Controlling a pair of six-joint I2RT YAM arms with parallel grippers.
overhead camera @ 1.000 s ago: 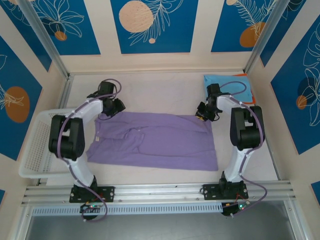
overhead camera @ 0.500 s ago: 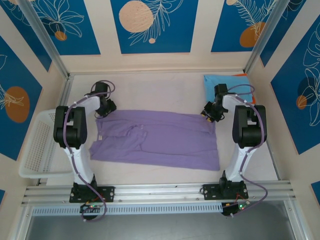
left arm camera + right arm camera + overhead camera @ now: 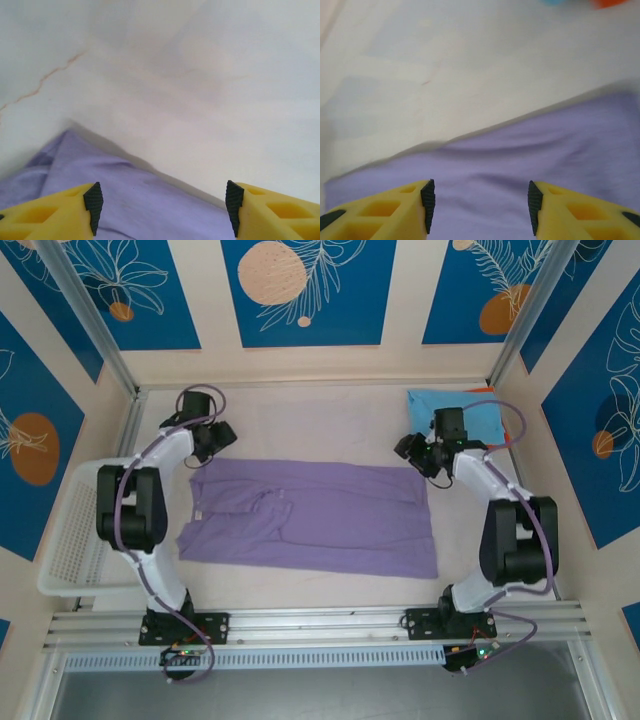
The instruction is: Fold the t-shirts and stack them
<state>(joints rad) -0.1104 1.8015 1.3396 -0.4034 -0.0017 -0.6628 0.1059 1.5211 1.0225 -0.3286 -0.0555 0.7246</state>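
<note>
The lavender t-shirt [image 3: 310,520] lies folded flat across the middle of the table. My left gripper [image 3: 214,439] hovers just beyond its far left corner, open, with nothing between its fingers [image 3: 93,207]; the cloth's corner [image 3: 100,175] lies below them. My right gripper [image 3: 410,450] stands open over the far right edge, the purple cloth [image 3: 545,145] loose beneath the gripper [image 3: 480,207]. A folded light blue t-shirt [image 3: 455,412] sits at the back right with an orange t-shirt [image 3: 484,390] peeking out behind it.
A white mesh basket [image 3: 75,530] hangs off the table's left side next to the left arm. Side walls and metal posts close in the back corners. Bare tabletop [image 3: 310,420] stretches between the two grippers at the far side.
Both grippers were shut on the shirt's far edge, carried it slightly farther back, then opened and let it go. They now sit a little beyond and above that edge.
</note>
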